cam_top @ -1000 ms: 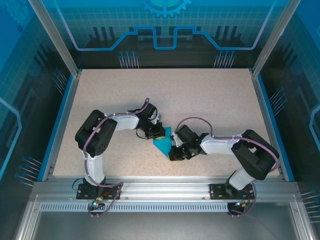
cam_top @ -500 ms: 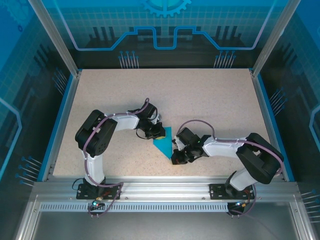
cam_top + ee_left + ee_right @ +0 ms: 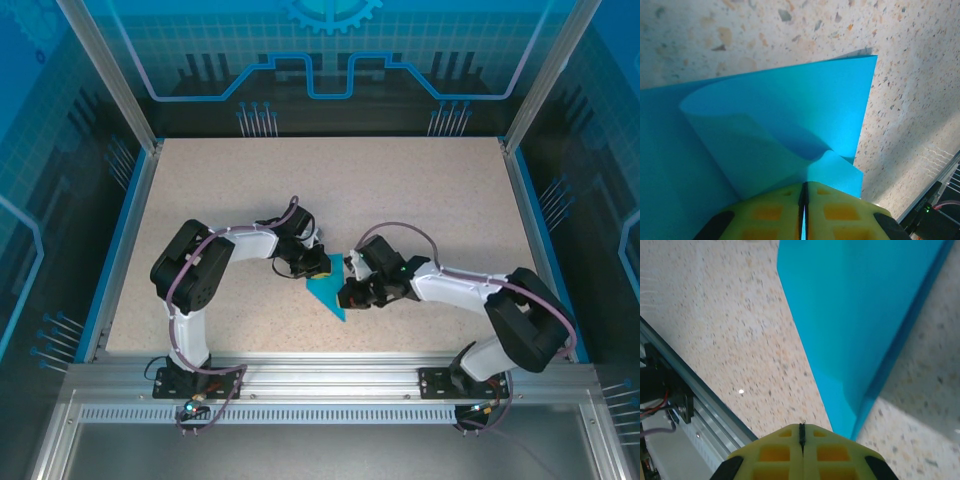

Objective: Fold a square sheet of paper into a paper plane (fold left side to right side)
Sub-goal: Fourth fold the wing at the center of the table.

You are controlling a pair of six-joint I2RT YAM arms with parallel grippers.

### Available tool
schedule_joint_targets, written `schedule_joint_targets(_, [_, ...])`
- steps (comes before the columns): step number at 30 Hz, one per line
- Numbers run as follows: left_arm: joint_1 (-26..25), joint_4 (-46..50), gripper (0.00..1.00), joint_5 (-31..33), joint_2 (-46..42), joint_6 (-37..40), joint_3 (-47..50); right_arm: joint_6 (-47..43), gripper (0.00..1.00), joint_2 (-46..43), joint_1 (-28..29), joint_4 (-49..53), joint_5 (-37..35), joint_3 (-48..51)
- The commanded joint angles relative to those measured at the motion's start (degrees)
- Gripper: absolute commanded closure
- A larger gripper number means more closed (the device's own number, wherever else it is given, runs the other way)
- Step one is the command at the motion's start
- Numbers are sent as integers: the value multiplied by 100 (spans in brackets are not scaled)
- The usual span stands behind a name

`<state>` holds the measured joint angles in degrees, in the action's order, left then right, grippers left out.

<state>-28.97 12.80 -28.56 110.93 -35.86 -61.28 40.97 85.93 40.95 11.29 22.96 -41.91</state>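
Observation:
The teal-blue sheet of paper (image 3: 326, 292) lies folded at the table's middle, narrowing to a point toward the near edge. My left gripper (image 3: 321, 268) is shut on its far corner, and in the left wrist view the yellow fingers (image 3: 765, 212) pinch a raised, curled-over flap of the paper (image 3: 790, 100), with the left gripper (image 3: 803, 187) closed on a thin blue edge. My right gripper (image 3: 344, 298) is shut with nothing between its fingers, low at the sheet's right edge. In the right wrist view the paper (image 3: 855, 305) stretches ahead and to the right of the right gripper (image 3: 801, 426).
The speckled table (image 3: 400, 200) extends far behind both arms. An aluminium rail (image 3: 330, 372) runs along the near edge and shows in the right wrist view as the rail (image 3: 675, 385). Blue side borders (image 3: 118, 250) frame the table.
The right arm has stretched out, its elbow swinging right, and its shut gripper has slid a little toward the far side along the paper's right edge. The left arm has held still.

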Motion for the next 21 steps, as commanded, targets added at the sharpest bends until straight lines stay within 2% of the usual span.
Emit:
schedule_joint_targets(1, [-9,461,87,527,196,29,160,2,97,399,-65,-118,0,-311])
schedule_joint_targets(11, [-3,460,87,505,175,42,130,3,98,997,-72,58,-89,-229])
schedule_joint_targets(21, [-4,546,85,453,-12,246,-122,34,100,1179,-94,253,-448,125])
